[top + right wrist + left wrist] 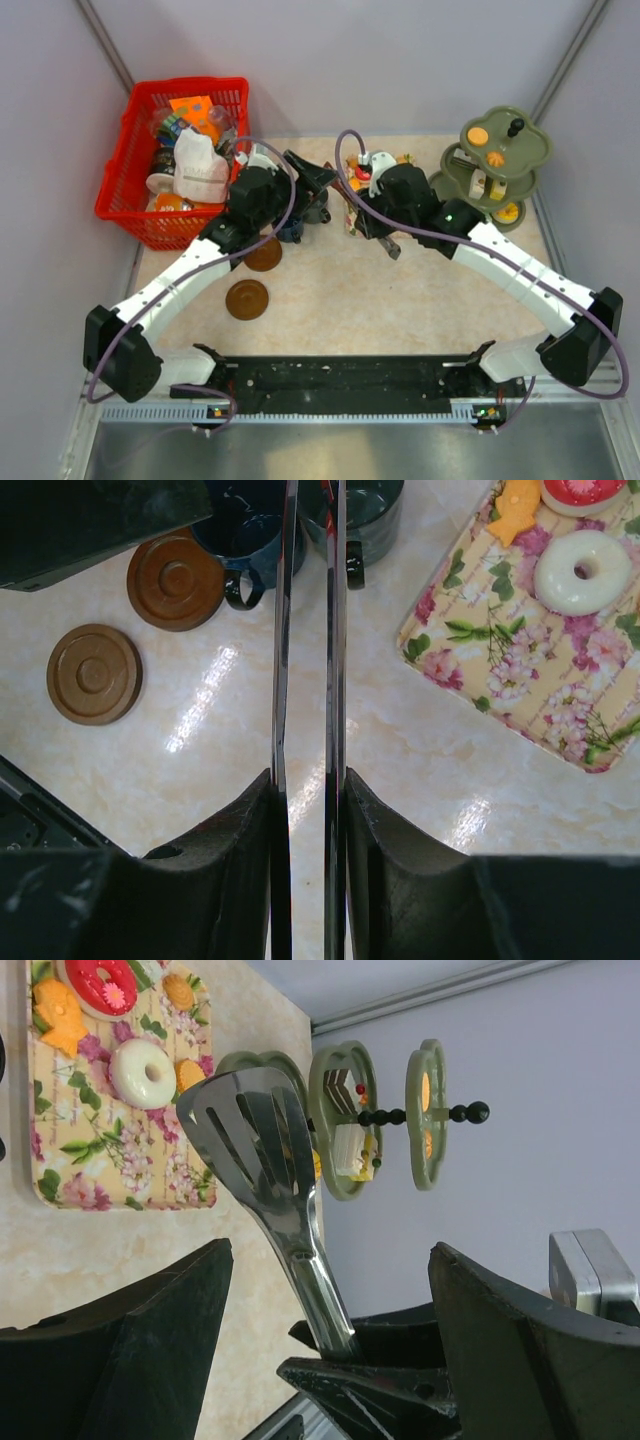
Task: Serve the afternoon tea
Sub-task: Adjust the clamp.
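Observation:
My right gripper (308, 775) is shut on the thin metal tongs (334, 630), pressing their two arms together above the table; it also shows in the top view (365, 212). My left gripper (330, 1250) is open, its fingers wide apart near the tongs' handle end (250, 1130). A navy mug (250, 540) and a dark-green mug (365, 520) stand beyond the tongs' handle end. Two brown saucers (175, 580) (93, 673) lie to their left. A floral tray (520, 670) holds a white doughnut (583, 572) and other pastries. The olive three-tier stand (503, 160) carries a few pastries.
A red plastic basket (130, 215) full of mixed clutter stands at the back left. Grey walls close in the table at the back and sides. The two saucers (263, 253) (247, 299) lie on the table in front of the left arm.

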